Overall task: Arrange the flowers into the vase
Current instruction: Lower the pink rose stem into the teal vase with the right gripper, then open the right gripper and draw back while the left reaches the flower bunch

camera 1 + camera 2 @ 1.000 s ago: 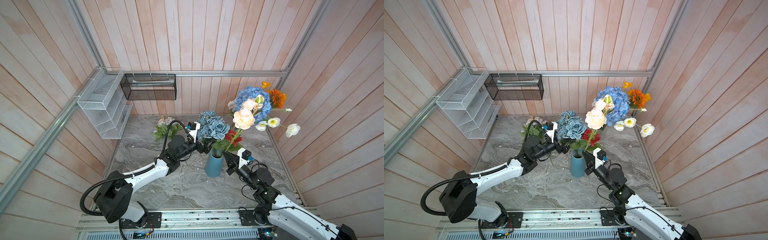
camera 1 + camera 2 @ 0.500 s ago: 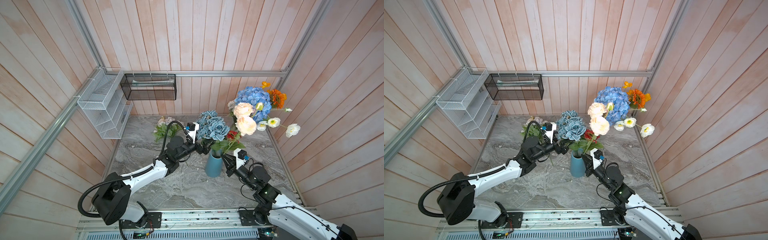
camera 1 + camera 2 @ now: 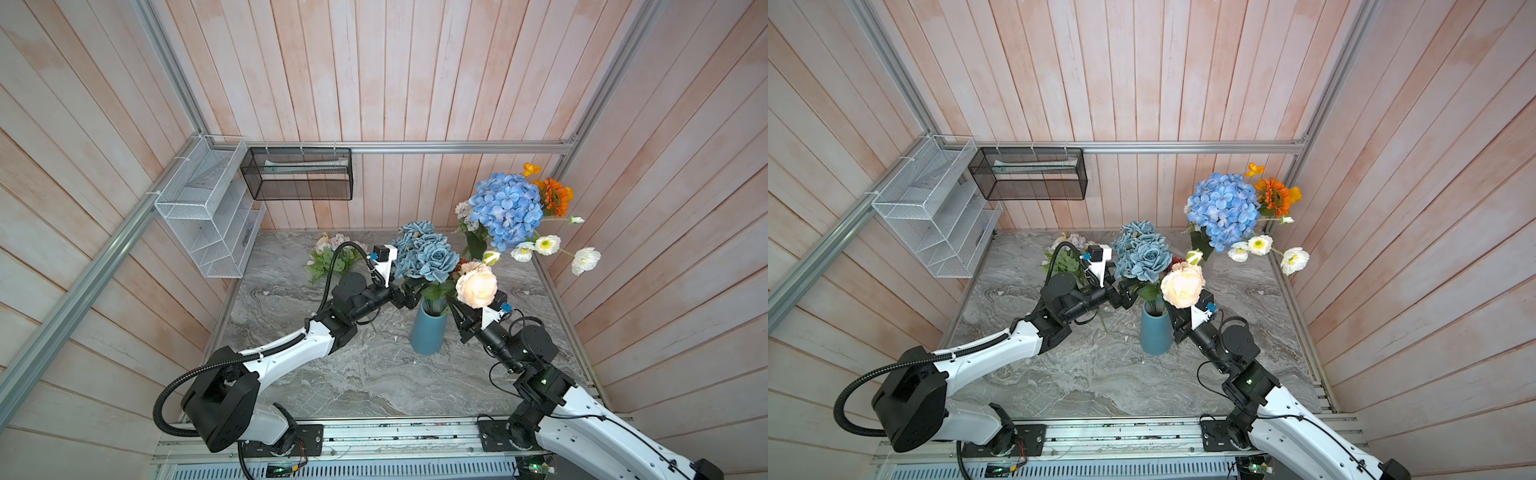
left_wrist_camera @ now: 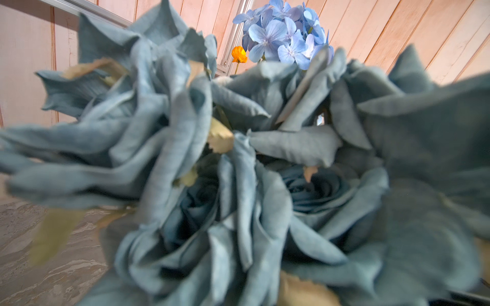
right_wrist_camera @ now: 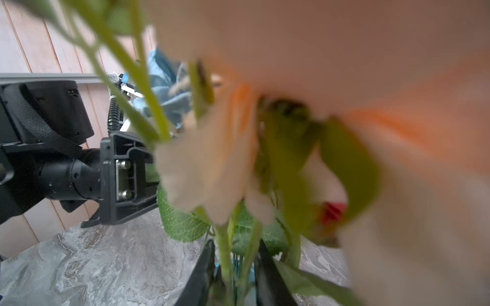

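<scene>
A blue vase (image 3: pixel 428 336) (image 3: pixel 1155 334) stands mid-table and holds flowers: dusty blue roses (image 3: pixel 424 253) (image 4: pixel 238 172) and a peach bloom. Behind it stand a bright blue hydrangea (image 3: pixel 507 212) (image 4: pixel 286 34), orange blooms (image 3: pixel 555 195) and white poppies (image 3: pixel 546 245). My right gripper (image 3: pixel 457 311) (image 5: pixel 236 243) is at the vase mouth, open a little, with the peach flower's green stems (image 5: pixel 224 254) loose between its fingers. My left gripper (image 3: pixel 413 297) (image 3: pixel 1128 297) sits open under the roses at their stems; its own view is filled with petals. A pale lilac bunch (image 3: pixel 332 255) lies at the back left.
On the left wall hangs a white wire rack (image 3: pixel 208 208), and a black mesh basket (image 3: pixel 297 172) hangs on the back wall. Wooden walls close in the marble table (image 3: pixel 353 374) on three sides. The tall blooms lean toward the right wall.
The peach bloom now leans back over my right gripper, whose jaws have parted from shut. The left arm has barely moved.
</scene>
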